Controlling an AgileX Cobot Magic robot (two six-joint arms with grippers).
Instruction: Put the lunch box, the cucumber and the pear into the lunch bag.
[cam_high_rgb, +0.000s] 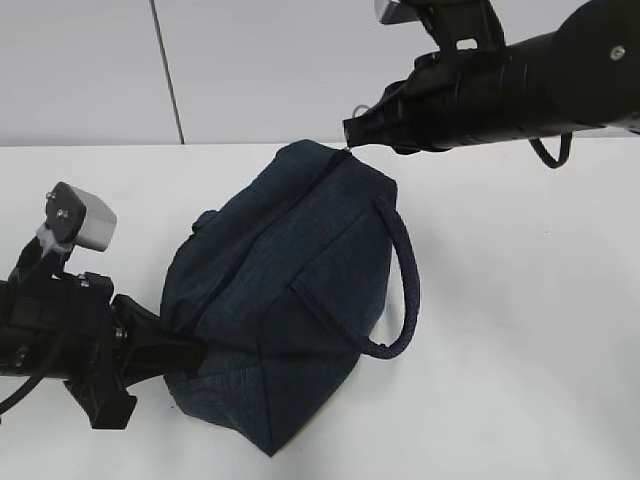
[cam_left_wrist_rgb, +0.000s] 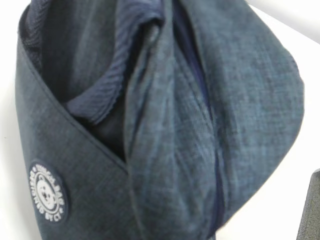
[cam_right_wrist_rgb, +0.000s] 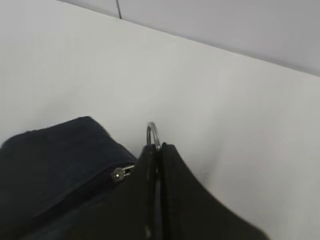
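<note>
Bag (cam_high_rgb: 285, 300) lies on white table (cam_high_rgb: 520, 330), roughly centre of ext. view, slumped and tilted, one corner pointing toward the camera. Zip line runs along top, looks closed as far as visible. One loop handle (cam_high_rgb: 402, 280) hangs off the right side; second handle (cam_left_wrist_rgb: 107, 95) shows in L wrist view, folded against the fabric. Round white logo patch (cam_left_wrist_rgb: 47, 196) on bag side, low left in L wrist view.

R gripper (cam_right_wrist_rgb: 157, 165): fingers pressed together, clamped on metal ring pull (cam_right_wrist_rgb: 152, 135) at far end of the zip. Ring sticks up above fingertips; slider (cam_right_wrist_rgb: 120, 173) sits just beside them, at bag's end. In ext. view R arm reaches in from upper right, tip touching bag's top far corner.

L gripper (cam_high_rgb: 165, 350): at bag's near-left lower end, against the fabric. Fingertips hidden behind/in the cloth; shut, but cannot tell whether gripping. L wrist view filled by bag, only a dark edge at lower right.

Box, cucumber, pear: not visible in any view.
</note>
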